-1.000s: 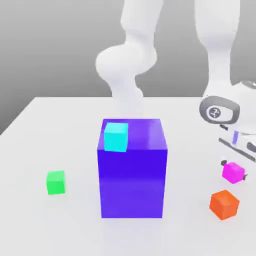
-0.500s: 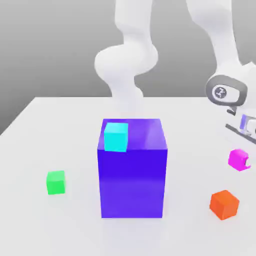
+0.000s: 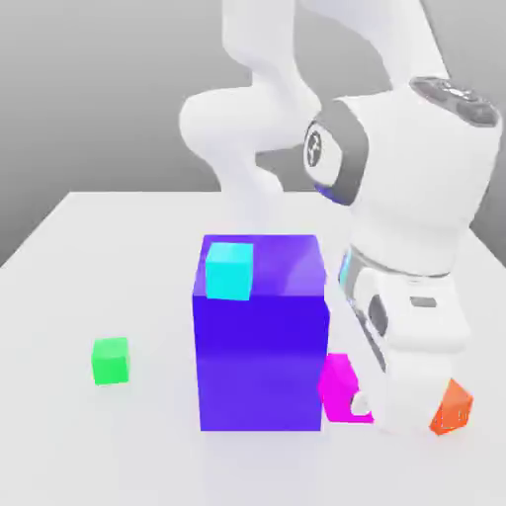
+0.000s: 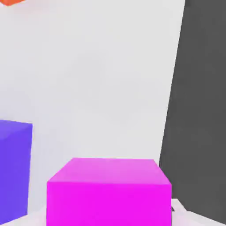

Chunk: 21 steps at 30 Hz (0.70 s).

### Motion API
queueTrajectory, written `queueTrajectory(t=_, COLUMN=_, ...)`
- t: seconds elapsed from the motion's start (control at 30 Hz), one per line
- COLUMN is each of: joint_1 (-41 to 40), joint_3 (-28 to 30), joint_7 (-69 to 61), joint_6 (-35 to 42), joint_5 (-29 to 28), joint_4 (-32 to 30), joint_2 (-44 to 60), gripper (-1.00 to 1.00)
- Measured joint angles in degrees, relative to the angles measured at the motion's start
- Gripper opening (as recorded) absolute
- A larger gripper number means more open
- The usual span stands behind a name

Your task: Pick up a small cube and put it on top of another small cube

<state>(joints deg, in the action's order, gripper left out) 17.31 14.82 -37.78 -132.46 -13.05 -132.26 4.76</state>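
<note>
The small cube [image 3: 339,385] is plain magenta and sits between my gripper's [image 3: 350,401] fingers, which are shut on it. In the exterior view it hangs low, just right of the big blue-violet block [image 3: 261,341]. In the hand view the magenta cube [image 4: 109,190] is close up, with the block's edge [image 4: 13,167] beside it. The other small cube [image 3: 111,360], bright green, rests on the white table [image 3: 99,247] at the exterior view's left, well apart from the gripper.
A cyan cube [image 3: 229,270] sits on top of the blue-violet block. An orange cube [image 3: 453,407] lies on the table, partly hidden behind my hand; its corner [image 4: 13,1] shows in the hand view. My arm's large white links [image 3: 415,198] stand over the exterior view's right half.
My arm has swung from the exterior view's right edge toward the blue-violet block, carrying the magenta cube with it. The hand now covers part of the orange cube.
</note>
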Motion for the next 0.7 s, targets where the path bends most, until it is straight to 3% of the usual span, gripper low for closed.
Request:
queueTrajectory(t=0.23, joint_1=-19.1, joint_3=7.8, joint_7=-23.2, joint_6=1.2, joint_5=-6.0, joint_4=-4.9, joint_2=-6.7, gripper=-1.00)
queueTrajectory(t=0.63, joint_1=-25.1, joint_3=22.1, joint_7=-68.1, joint_6=-17.6, joint_5=-8.2, joint_4=-31.4, joint_2=-19.1, gripper=-1.00)
queueTrajectory(t=0.7, joint_1=-24.1, joint_3=23.4, joint_7=-71.5, joint_6=-18.9, joint_5=-7.2, joint_4=-33.1, joint_2=-20.2, gripper=-1.00)
